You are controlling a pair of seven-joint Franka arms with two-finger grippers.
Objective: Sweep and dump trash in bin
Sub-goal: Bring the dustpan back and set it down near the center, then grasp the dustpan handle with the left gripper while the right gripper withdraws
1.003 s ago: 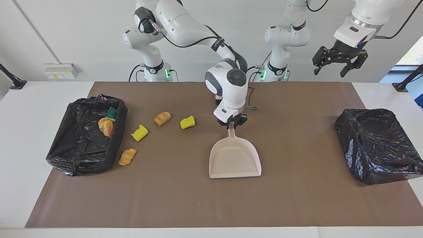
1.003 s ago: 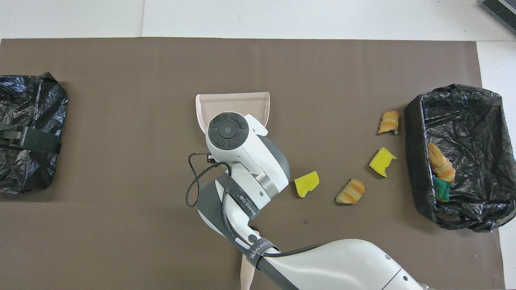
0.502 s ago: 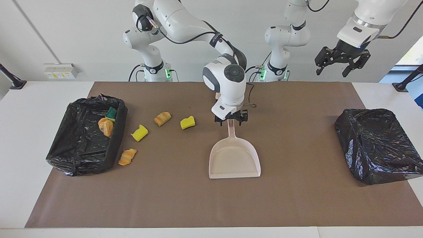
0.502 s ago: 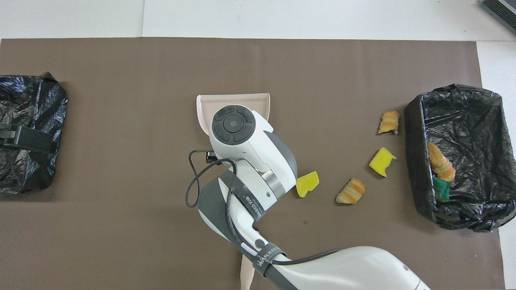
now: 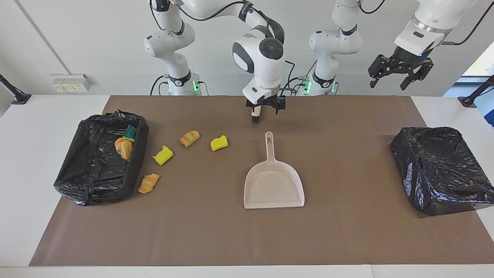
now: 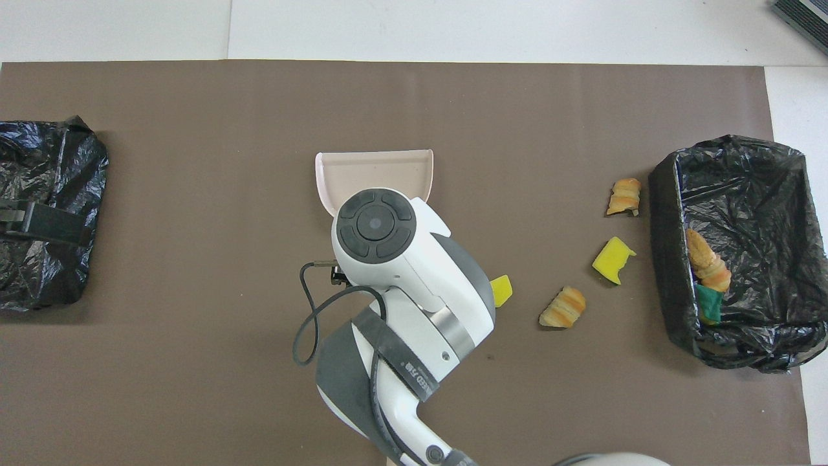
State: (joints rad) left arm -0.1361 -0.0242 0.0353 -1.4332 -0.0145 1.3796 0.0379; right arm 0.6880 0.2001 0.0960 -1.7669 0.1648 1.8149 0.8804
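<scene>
In the facing view the right gripper (image 5: pixel 265 109) has let go of the beige dustpan (image 5: pixel 274 184) and risen clear of it: a second ago it was clamped on the handle tip, and now its fingers stand wide and empty above the brown mat (image 5: pixel 347 231), at twelve o'clock from the handle. The dustpan lies flat and alone at the middle of the table, handle toward the robots, its tray empty. Four pieces of trash lie on the mat toward the right arm's end: a yellow sponge chunk (image 5: pixel 219 143) at about ten o'clock from the dustpan, a croissant-like lump (image 5: pixel 190 138) and a second sponge chunk (image 5: pixel 162 155) farther along, and another lump (image 5: pixel 148 183) just beside the lined bin (image 5: pixel 83 170), which already holds a few pieces. So one load seems dumped, and I judge the arm is free to take up a sweeping tool. A second lined bin (image 5: pixel 440 170) sits at the left arm's end, where the left gripper (image 5: pixel 398 74) waits aloft, fingers wide. In the overhead view the right arm's wrist covers the dustpan's handle and half of the nearest sponge chunk (image 6: pixel 501 289); its gripper cannot be seen there. Printed writing can be seen there on the right arm's dark strap.
</scene>
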